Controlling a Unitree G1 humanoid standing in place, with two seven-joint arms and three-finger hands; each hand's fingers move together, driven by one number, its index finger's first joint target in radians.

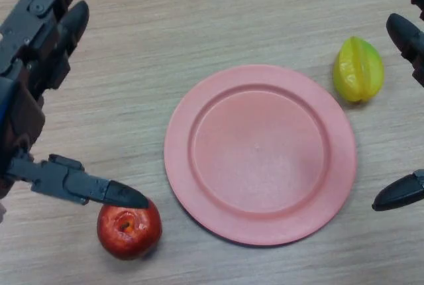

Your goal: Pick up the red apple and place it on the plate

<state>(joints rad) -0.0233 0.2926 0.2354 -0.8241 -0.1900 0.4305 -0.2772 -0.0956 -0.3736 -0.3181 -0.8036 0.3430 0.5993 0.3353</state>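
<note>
The plate [260, 154] lay mid-table [199, 20], with the apple [129, 229] just off its near-left rim, perhaps touching the left hand's [40, 99] thumb tip above it, the starfruit [358, 69] beside the far-right rim, and the right hand [407, 33] at the right edge.

Red apple [129, 230] upright on table, just beside empty pink plate [260, 154].
</note>
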